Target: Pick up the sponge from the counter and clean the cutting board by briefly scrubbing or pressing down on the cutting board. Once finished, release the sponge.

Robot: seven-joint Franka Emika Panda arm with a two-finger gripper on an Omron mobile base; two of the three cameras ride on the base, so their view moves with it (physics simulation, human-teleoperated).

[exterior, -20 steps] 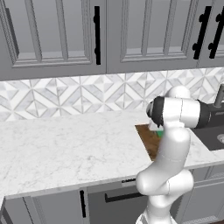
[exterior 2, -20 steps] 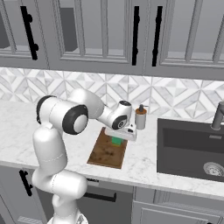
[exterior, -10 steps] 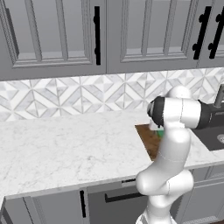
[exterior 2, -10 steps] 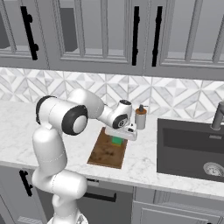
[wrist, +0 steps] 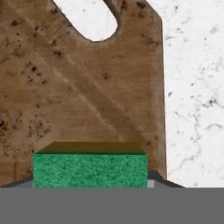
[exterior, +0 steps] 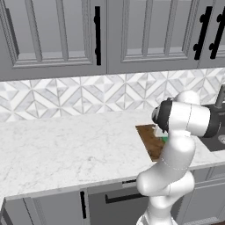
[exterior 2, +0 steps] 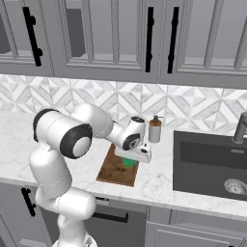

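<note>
Pincer (exterior 2: 131, 160) clamps sponge (wrist: 90, 169) over board (exterior 2: 116, 170), near slot (wrist: 94, 18) end, slot at 12 o'clock. Press flat, short strokes, stay inside edge; worktop (wrist: 192, 87) at 3 o'clock.

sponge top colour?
Green on the sponge, over a yellowish layer; hand view shows it best.

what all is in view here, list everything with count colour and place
sponge: 1, green top over yellow, on the cutting board between the jaws
cutting board: 1, dark brown wood with a handle slot, on the counter left of the sink
counter: 1, white marble
soap dispenser: 1, light grey with a brown top, by the backsplash next to the sink
sink: 1, dark, set in the counter
faucet: 1, grey, behind the sink
upper cabinets: grey, black handles
backsplash: white-grey diamond tiles
robot arm: 1, white, jaws shut on the sponge
</note>
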